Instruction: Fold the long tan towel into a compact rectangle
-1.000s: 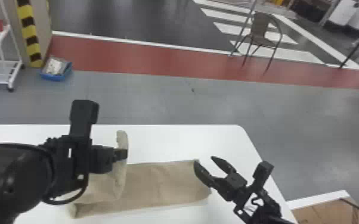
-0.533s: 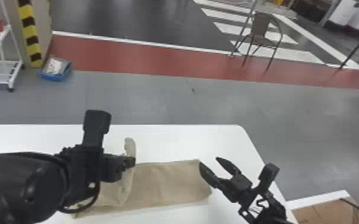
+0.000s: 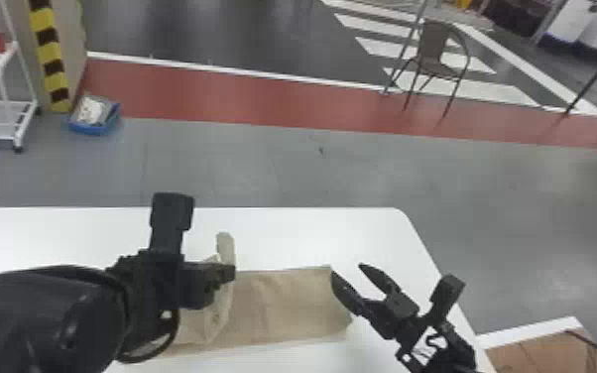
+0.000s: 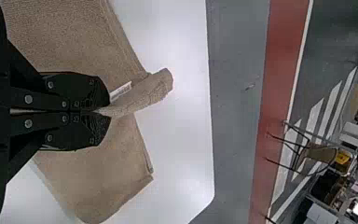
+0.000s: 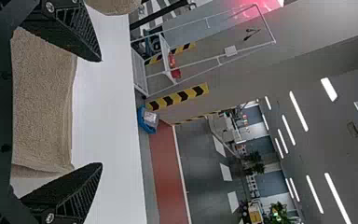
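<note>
Lying across the lower centre of the head view, the tan towel (image 3: 290, 310) rests on the white table (image 3: 307, 238), one portion raised. My left gripper (image 3: 233, 273), left of centre, is clamped on that raised portion. My right gripper (image 3: 346, 270), lower right, is spread apart at the towel's right end; contact cannot be determined. Beyond the table: blue bin (image 3: 95, 130), upper left; chair (image 3: 432, 43), upper right.

Left gripper (image 3: 227, 273) pinches a raised part of the towel (image 4: 95, 179); label (image 4: 120, 91) on the towel, table (image 4: 182, 140) under it, chair (image 4: 318, 153) well beyond.
</note>
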Robot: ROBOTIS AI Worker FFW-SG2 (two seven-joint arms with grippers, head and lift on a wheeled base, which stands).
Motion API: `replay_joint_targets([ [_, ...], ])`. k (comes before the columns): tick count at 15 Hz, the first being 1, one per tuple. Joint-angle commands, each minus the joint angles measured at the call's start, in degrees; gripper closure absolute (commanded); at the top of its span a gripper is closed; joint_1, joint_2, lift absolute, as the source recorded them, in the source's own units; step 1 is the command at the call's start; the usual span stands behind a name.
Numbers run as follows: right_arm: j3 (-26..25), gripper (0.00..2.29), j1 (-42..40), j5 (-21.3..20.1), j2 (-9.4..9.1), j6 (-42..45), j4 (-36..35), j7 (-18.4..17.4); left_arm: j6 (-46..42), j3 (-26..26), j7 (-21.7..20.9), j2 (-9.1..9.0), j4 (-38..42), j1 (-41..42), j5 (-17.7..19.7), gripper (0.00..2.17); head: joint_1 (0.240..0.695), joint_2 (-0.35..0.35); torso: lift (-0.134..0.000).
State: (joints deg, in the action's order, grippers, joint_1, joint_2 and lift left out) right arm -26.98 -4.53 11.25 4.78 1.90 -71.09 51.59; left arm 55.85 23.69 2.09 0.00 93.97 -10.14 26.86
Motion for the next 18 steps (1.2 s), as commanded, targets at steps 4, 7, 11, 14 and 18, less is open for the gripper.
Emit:
replay_joint_targets([
  [4, -0.27, 0.09, -0.39, 0.88, 0.05, 0.07, -0.01, 0.26, -1.57, 3.47, 0.11, -0.15, -2.74, -0.59, 0.03, 1.53, 0.695, -0.35, 0.0],
  [7, -0.44, 0.09, -0.39, 1.05, 0.05, -0.11, -0.01, 0.61, -1.57, 4.09, 0.29, -0.15, -2.74, -0.59, 0.03, 1.53, 0.695, -0.35, 0.0],
  [11, -0.44, 0.09, -1.27, 1.32, -0.21, -0.98, -0.8, 0.7, -1.57, 4.18, -0.5, -0.15, -2.74, -0.59, 0.91, 0.0, 0.695, -0.35, 0.0],
  [14, -0.27, 0.09, -1.8, 1.23, -1.18, -2.39, -2.03, 0.7, -1.39, 4.26, -2.0, -0.15, -2.48, -0.32, 2.32, 0.03, 0.695, -0.35, 0.0],
  [18, 2.46, 0.11, -3.03, 0.17, -3.29, -5.2, -5.02, -0.35, 4.93, 1.28, -2.35, -0.15, 4.64, 2.93, 2.84, 0.03, 0.695, -0.35, 0.0],
])
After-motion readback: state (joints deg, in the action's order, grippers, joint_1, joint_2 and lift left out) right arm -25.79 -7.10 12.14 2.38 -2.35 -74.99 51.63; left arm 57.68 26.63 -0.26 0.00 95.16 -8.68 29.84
